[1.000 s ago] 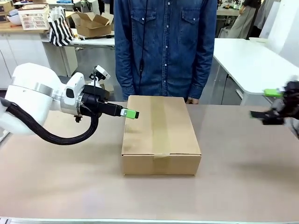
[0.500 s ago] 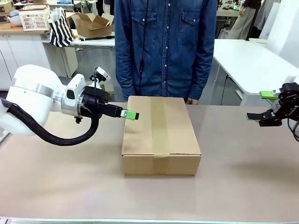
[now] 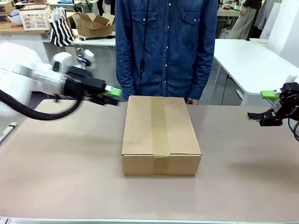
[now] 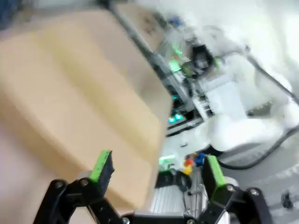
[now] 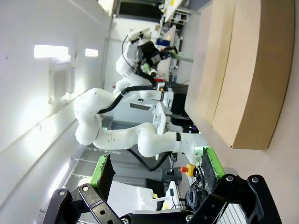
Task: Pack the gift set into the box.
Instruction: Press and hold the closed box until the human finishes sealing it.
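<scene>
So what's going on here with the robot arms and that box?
A closed brown cardboard box, taped along its middle, sits on the table in front of a person in a denim shirt. Neither robot hand is touching it. The left hand is beside the box's far left corner, open and empty. The right hand hangs open at the table's right edge.

A plain brown box (image 3: 161,133) with a paler tape stripe sits on the beige table (image 3: 70,177), before a person's blue denim shirt (image 3: 166,46).
</scene>
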`<state>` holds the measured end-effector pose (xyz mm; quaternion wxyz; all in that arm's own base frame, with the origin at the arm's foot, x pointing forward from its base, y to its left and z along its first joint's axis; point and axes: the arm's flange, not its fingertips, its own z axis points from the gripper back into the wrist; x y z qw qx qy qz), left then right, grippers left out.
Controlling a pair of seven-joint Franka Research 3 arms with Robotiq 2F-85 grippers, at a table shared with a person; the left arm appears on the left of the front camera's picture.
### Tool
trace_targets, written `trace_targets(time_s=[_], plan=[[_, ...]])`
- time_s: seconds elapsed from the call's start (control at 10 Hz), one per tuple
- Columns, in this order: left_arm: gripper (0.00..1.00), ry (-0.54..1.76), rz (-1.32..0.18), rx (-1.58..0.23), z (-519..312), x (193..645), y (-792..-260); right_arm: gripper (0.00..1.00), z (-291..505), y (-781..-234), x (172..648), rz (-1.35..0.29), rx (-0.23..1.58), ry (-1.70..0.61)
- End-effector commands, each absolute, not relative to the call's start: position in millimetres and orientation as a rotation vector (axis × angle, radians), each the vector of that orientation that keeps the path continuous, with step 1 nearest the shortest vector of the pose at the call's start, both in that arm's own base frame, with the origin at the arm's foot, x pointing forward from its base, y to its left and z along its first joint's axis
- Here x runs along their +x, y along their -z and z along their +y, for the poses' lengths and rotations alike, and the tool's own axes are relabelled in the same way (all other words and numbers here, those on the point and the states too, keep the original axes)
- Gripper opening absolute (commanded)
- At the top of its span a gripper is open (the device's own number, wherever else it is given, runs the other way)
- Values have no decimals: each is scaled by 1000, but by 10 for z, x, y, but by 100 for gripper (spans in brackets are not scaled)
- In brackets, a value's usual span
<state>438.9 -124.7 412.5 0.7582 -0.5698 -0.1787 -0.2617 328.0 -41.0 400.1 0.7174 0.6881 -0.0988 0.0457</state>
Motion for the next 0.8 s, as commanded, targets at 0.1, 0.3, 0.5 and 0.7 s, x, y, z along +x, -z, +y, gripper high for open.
trace_targets(time_s=[0.1,0.3,0.5,0.7], plan=[[100,190,-143,-1257,-121,4383,-4279,100,-411,-4022,3281,-242,1535,-116],[100,82,-270,-1549,422,4234,-4086,100,-411,-4022,3281,-242,1535,-116],[100,194,-182,-1219,137,4314,-4183,100,-411,-4022,3281,-242,1535,-116],[100,194,-182,-1219,137,4314,-4183,100,-411,-4022,3281,-242,1535,-116]])
